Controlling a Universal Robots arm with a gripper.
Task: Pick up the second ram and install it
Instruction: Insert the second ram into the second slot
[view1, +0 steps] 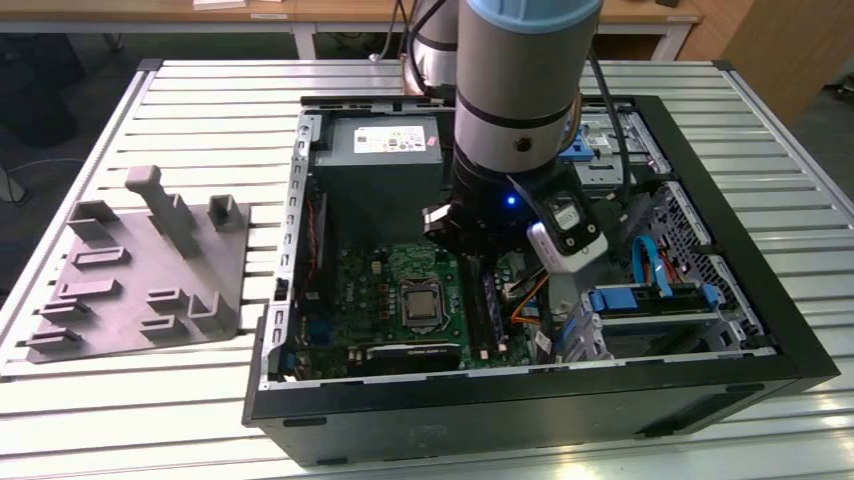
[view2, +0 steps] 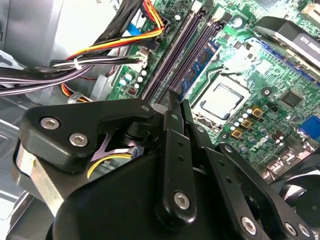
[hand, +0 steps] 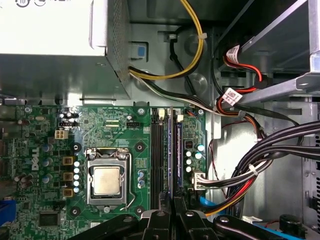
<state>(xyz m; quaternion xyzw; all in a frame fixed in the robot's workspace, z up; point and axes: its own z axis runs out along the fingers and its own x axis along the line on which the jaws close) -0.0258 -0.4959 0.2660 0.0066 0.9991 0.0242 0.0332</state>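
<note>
Down inside the computer case (view1: 534, 410), the gripper (view2: 173, 102) has its fingers pinched almost together at the near end of the second ram (view2: 200, 62). It's a thin, dark, blue-labelled strip standing edge-up in its slot. Beyond lies the processor socket (hand: 106, 180).

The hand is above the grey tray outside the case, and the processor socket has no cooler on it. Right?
Not the first part. The hand is inside the case, over the memory slots beside the processor socket, as the first wrist view shows. The grey tray lies outside, at the exterior view's left. That socket is indeed bare of a cooler.
</note>
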